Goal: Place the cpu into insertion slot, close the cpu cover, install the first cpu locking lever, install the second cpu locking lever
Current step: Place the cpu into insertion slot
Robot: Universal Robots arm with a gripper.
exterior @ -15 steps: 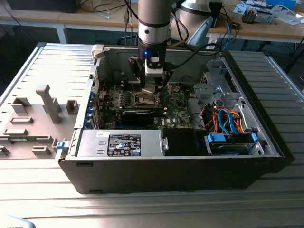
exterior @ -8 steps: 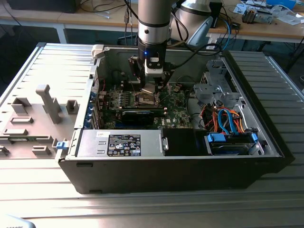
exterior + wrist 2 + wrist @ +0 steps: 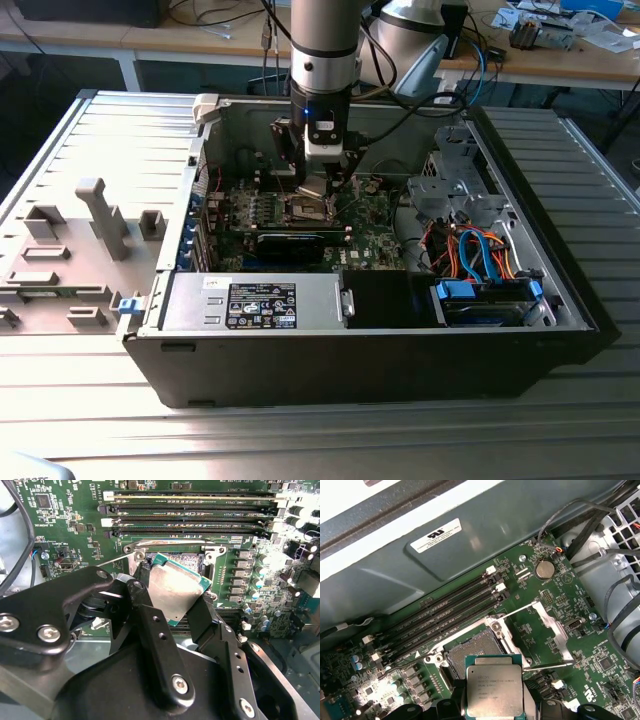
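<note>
My gripper (image 3: 324, 183) hangs over the green motherboard (image 3: 372, 240) inside the open computer case. It is shut on the cpu (image 3: 175, 586), whose dull silver top faces the cameras in both wrist views. The black fingers (image 3: 149, 611) clamp two opposite edges of the cpu (image 3: 494, 690). The chip hovers tilted, just beside and above the insertion slot (image 3: 471, 652), which lies uncovered with its brownish pin field showing. The cpu cover (image 3: 554, 628) stands swung open at the slot's side. A thin wire locking lever (image 3: 546, 666) lies released next to it.
Several long black memory slots (image 3: 445, 615) run alongside the socket. A round coin battery (image 3: 544, 569) and loose cables (image 3: 615, 605) sit beyond the cover. The case wall (image 3: 470, 555) rises close behind the board. A drive cage with blue and orange cables (image 3: 480, 260) fills the exterior view's right.
</note>
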